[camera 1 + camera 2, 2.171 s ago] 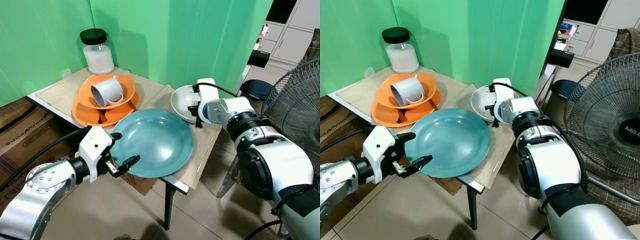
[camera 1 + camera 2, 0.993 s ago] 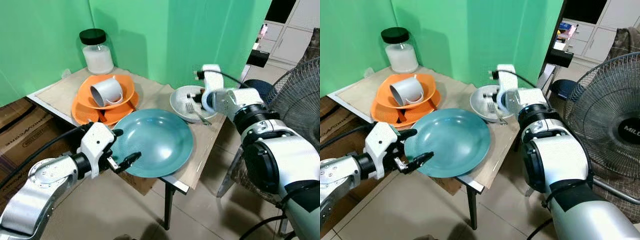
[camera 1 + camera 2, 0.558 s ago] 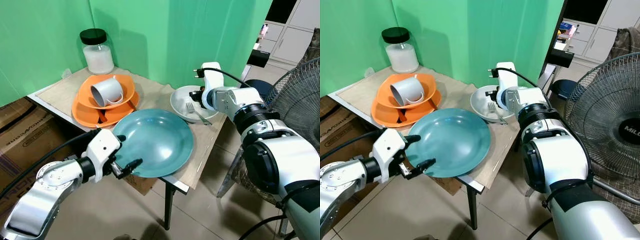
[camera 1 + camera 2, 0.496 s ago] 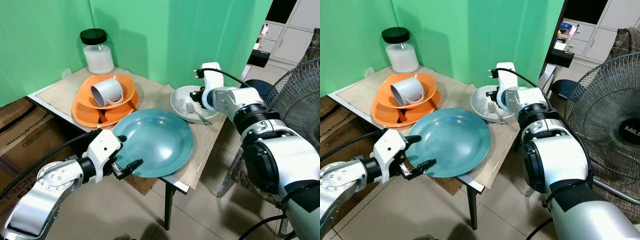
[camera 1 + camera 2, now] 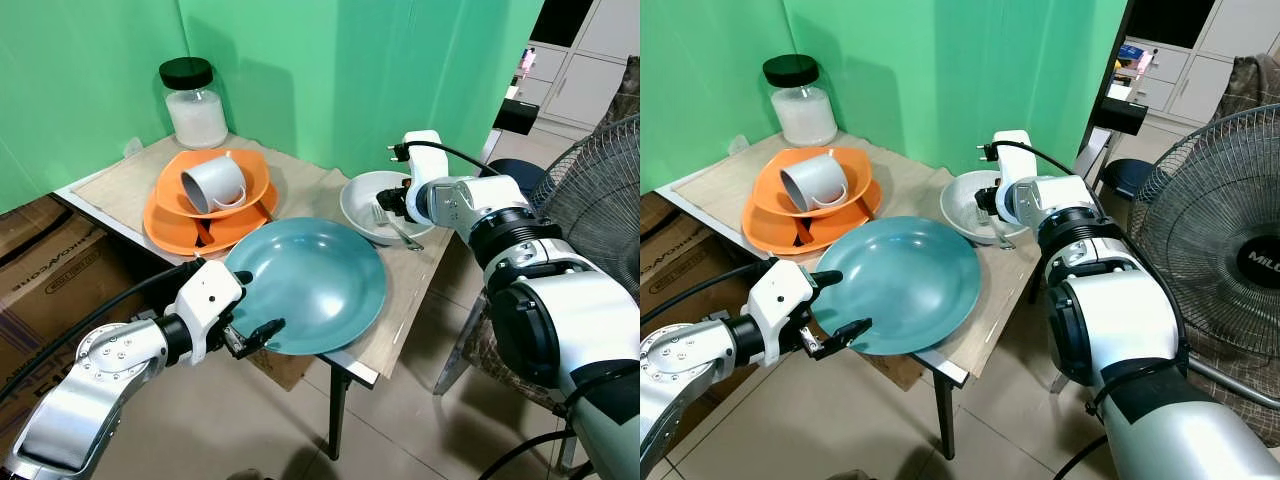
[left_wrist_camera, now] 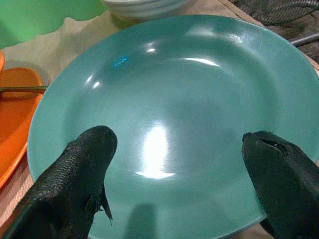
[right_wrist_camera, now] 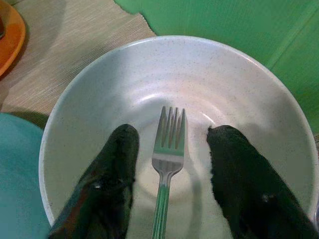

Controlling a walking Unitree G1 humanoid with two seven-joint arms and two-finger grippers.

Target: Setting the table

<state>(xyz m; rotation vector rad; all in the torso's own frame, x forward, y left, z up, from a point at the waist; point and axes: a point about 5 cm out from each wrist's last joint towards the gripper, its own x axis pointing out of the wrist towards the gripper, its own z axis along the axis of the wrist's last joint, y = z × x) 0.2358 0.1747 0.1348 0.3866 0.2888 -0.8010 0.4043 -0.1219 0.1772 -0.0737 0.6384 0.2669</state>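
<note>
A large teal plate (image 5: 310,285) lies at the table's front edge. My left gripper (image 5: 253,303) is open at its near left rim, both fingers above the plate; the left wrist view has the plate (image 6: 169,99) beneath both fingers (image 6: 84,159). Behind the plate sits a white bowl (image 5: 362,200) with a silver fork (image 5: 392,227) in it, handle resting over the front rim. My right gripper (image 5: 986,204) hovers low over the bowl, open. In the right wrist view the fork (image 7: 167,159) lies between its fingers (image 7: 117,159), which do not touch it.
Two stacked orange dishes (image 5: 175,225) hold a white mug (image 5: 213,182) on its side at the table's left. A black-lidded jar (image 5: 195,103) stands at the back corner. A floor fan (image 5: 590,190) is on the right, a cardboard box (image 5: 40,260) on the left.
The right gripper rose from the bowl, leaving the fork lying in it, then came down over the fork again. The left gripper shifted slightly along the teal plate's near rim.
</note>
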